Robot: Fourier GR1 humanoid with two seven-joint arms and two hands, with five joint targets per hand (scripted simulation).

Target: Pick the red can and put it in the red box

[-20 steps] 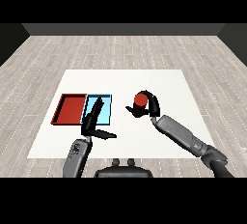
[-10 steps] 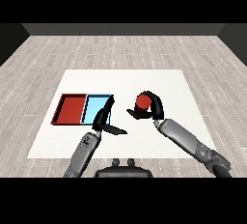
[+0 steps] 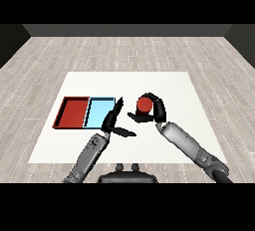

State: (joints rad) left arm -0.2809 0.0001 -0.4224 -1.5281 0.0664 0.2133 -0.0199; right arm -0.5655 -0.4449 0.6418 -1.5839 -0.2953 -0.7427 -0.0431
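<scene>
Grey wooden floor lies all around a white table [image 3: 164,83]. Two trays sit side by side on the left part of the table. The red tray [image 3: 73,113] is on the left, and the light blue tray [image 3: 98,112] touches it on the right.

The right hand [image 3: 155,109] is above the table, a little right of the middle. Its fingers and thumb curl round the red can [image 3: 144,105], so it is gripping the can. The can is up in the hand, to the right of the blue tray and well apart from the red tray.

The left hand [image 3: 114,122] is at the near right corner of the blue tray. Its fingers are straight and spread, with the thumb sticking out to the right. It holds nothing.

Compared with half a second ago, the right hand and the can sit a tiny bit more to the left, closer to the trays. The left hand has also slid a little to the right, nearer the can. The trays have not moved.
</scene>
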